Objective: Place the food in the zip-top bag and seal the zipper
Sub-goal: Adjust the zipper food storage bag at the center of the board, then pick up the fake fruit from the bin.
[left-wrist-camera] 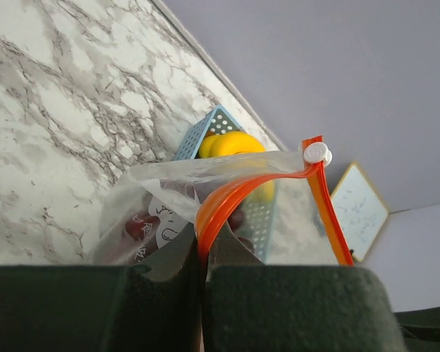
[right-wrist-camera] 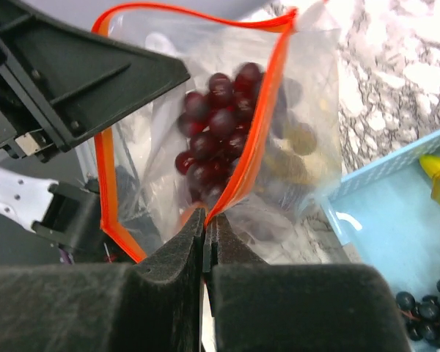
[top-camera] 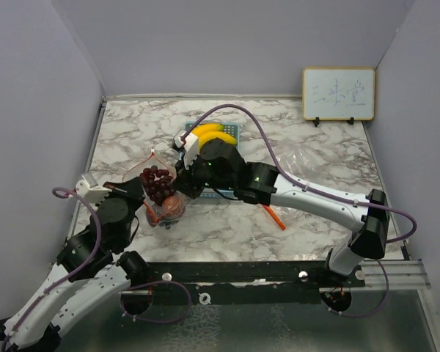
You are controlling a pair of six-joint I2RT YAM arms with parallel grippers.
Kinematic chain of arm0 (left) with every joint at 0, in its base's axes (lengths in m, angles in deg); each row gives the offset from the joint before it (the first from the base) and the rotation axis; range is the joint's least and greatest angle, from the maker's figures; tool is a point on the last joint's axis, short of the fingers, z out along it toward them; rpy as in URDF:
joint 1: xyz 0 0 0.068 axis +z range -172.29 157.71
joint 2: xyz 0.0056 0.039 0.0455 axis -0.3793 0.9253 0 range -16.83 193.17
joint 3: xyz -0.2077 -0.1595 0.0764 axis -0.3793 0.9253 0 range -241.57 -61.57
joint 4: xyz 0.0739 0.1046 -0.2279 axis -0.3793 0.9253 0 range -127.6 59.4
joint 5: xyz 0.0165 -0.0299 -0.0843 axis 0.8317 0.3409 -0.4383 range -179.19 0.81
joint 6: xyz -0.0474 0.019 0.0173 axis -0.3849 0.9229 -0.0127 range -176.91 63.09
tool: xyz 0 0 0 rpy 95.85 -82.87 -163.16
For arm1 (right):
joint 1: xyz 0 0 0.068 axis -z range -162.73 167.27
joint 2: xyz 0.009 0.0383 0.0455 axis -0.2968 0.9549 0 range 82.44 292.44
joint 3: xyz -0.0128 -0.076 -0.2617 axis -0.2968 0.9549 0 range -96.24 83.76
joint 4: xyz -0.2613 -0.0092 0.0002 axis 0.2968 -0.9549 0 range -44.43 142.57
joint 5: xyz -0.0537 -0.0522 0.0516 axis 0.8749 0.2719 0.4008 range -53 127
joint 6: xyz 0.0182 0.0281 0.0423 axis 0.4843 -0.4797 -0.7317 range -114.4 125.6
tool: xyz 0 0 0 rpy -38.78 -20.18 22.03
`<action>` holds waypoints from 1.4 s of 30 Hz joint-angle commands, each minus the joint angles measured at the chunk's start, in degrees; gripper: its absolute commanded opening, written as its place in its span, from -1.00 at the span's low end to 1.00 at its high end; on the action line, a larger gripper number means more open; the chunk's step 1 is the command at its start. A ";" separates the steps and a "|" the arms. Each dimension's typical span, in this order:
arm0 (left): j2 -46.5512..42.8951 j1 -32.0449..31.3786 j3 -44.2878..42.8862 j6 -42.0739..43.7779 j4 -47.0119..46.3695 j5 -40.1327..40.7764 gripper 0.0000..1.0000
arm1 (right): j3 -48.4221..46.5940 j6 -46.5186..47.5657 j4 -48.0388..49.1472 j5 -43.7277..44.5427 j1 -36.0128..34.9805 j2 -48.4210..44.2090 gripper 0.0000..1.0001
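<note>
A clear zip-top bag [top-camera: 155, 192] with an orange zipper rim [right-wrist-camera: 268, 125] stands open left of centre. A dark red grape cluster [right-wrist-camera: 218, 125] lies inside it, and a reddish round fruit [top-camera: 173, 207] shows through its bottom. My left gripper [left-wrist-camera: 203, 253] is shut on the rim's left end; the white slider [left-wrist-camera: 317, 153] sits at the far end. My right gripper [right-wrist-camera: 205, 214] is shut on the rim's right side. The yellow bananas [top-camera: 209, 134] lie in the blue basket [top-camera: 231, 130]. Small dark grapes [right-wrist-camera: 429, 308] also lie in the basket. The magenta vegetable is out of view.
An orange stick-like object [top-camera: 274, 217] lies on the marble table by my right forearm. Crumpled clear plastic [top-camera: 308, 163] lies right of centre. A small whiteboard [top-camera: 338, 94] leans on the back wall. My left arm's black housing [right-wrist-camera: 81, 73] sits close to the bag's mouth.
</note>
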State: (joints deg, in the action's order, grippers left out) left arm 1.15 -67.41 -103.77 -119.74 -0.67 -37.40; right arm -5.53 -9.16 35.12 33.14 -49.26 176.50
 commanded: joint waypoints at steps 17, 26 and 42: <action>-2.99 -0.13 13.69 -4.87 2.41 -9.07 -1.00 | 4.08 -1.23 -10.18 18.85 3.22 -3.89 0.24; -14.79 -0.12 18.68 -9.47 4.89 -7.67 -1.00 | 5.15 -0.33 -6.48 14.38 15.01 1.35 0.41; -12.15 -0.07 19.07 -6.83 -1.21 -9.36 -1.00 | -4.86 5.67 -8.32 18.41 19.50 24.76 0.79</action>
State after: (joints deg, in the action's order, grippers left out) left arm -11.05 -67.41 -85.17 -127.65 0.51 -46.08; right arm -9.07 -5.17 25.11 49.10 -30.28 200.98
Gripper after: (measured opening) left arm 0.010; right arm 0.891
